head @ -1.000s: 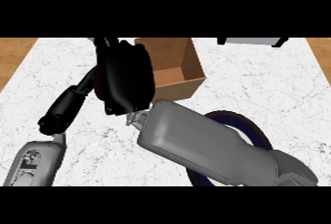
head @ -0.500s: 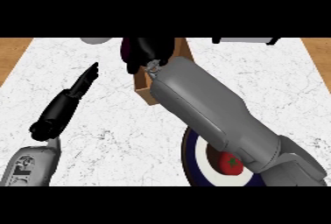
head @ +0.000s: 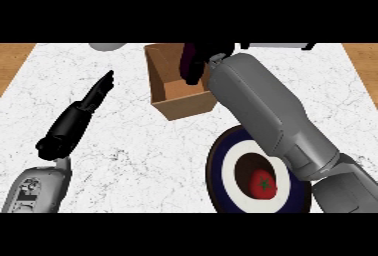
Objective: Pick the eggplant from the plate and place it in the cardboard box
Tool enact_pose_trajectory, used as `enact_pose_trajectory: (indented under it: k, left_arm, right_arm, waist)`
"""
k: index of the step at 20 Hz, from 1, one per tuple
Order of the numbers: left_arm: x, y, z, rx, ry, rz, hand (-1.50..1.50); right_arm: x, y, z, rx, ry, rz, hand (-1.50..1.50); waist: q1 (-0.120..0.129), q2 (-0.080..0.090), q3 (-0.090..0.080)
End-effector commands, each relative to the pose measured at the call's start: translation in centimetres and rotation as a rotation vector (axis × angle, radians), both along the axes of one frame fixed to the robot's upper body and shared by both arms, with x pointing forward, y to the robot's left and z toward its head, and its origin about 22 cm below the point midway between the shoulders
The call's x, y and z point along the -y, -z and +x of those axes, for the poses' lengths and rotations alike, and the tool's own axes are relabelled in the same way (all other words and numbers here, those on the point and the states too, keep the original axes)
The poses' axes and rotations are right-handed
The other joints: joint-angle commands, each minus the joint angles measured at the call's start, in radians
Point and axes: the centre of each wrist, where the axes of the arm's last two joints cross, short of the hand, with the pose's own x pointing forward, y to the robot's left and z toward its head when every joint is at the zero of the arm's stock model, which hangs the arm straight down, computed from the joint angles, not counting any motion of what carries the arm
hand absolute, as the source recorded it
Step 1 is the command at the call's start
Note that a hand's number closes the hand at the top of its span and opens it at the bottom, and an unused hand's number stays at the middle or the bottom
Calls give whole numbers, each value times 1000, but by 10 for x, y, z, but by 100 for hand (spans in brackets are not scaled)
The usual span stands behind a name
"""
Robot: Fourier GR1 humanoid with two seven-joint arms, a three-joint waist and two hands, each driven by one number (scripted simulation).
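The open cardboard box (head: 184, 102) stands at the back middle of the marble counter. My right hand (head: 195, 69) hangs over its right wall, fingers curled on the dark purple eggplant (head: 187, 53), which is mostly hidden; only a sliver shows. The grey right forearm (head: 266, 112) runs from the lower right up to the box. The dark blue and white plate (head: 221, 170) lies at the front right, partly under that forearm. My left hand (head: 74, 120) rests at the left, open, with straight fingers pointing toward the back.
A red tomato (head: 263, 183) sits in the plate's middle. A grey rounded object (head: 108, 46) and a pale flat object (head: 275, 45) show at the counter's far edge. Wooden floor borders the counter on both sides.
My right hand has moved rightward and further over the box's opening, with the forearm swinging right. More of the box and plate shows. The left hand has stayed in place.
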Motion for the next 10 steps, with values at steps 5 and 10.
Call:
enact_pose_trajectory:
  k: [5, 10]
  left_arm:
    - [-1, 11, 1, -15, -4, -2, 0]
    - [-11, 4, -10, -1, 9, 2, 0]
  right_arm:
    - [62, 20, 27, -279, -47, -72, -150]
    - [57, 27, 24, -242, -210, 46, -150]
  waist:
    - [-3, 2, 0]
    - [6, 0, 1]
